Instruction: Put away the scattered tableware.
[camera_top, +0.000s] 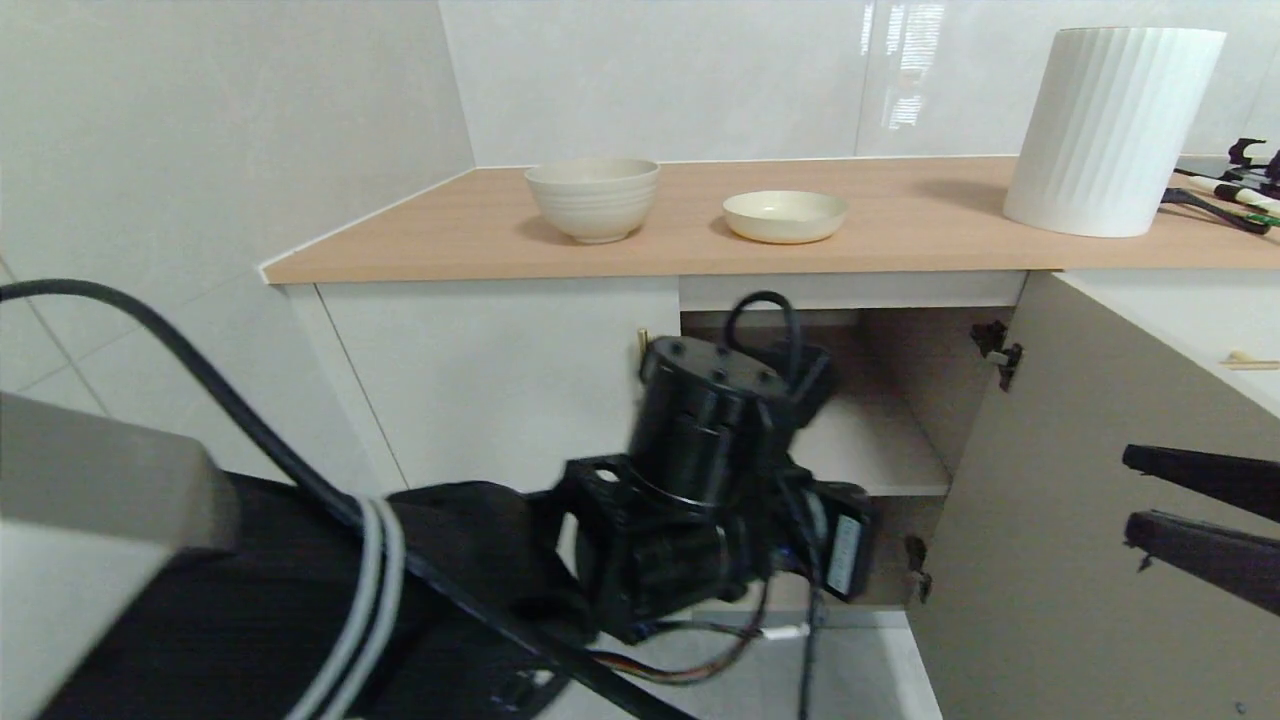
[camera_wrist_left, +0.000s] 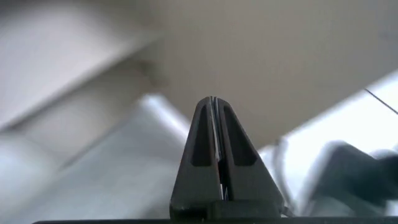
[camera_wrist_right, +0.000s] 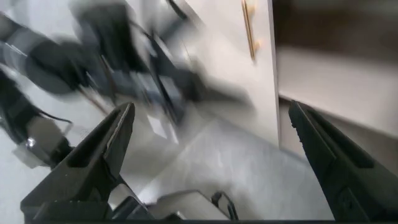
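Tableware sits on the wooden surface across the top of the head view: a ribbed cream bowl left of centre and a shallow cream dish near it to the right. The two are apart and both upright. Below them, mid-frame, the cabinet stands with its door swung open, showing a pale shelf inside. Your left gripper has its jaws pressed together on nothing, and that arm hangs in front of the cabinet opening at the centre of the head view. Your right gripper, at the right edge, has its jaws spread wide and holds nothing. Both pieces look like rigid, glazed ware, probably light enough for one arm but slick and liable to chip. You'd do best to pinch the bowl at its rim, one jaw inside and one outside. The dish's low wall offers less to bite on, so catch its rim squarely and set each piece down gently.
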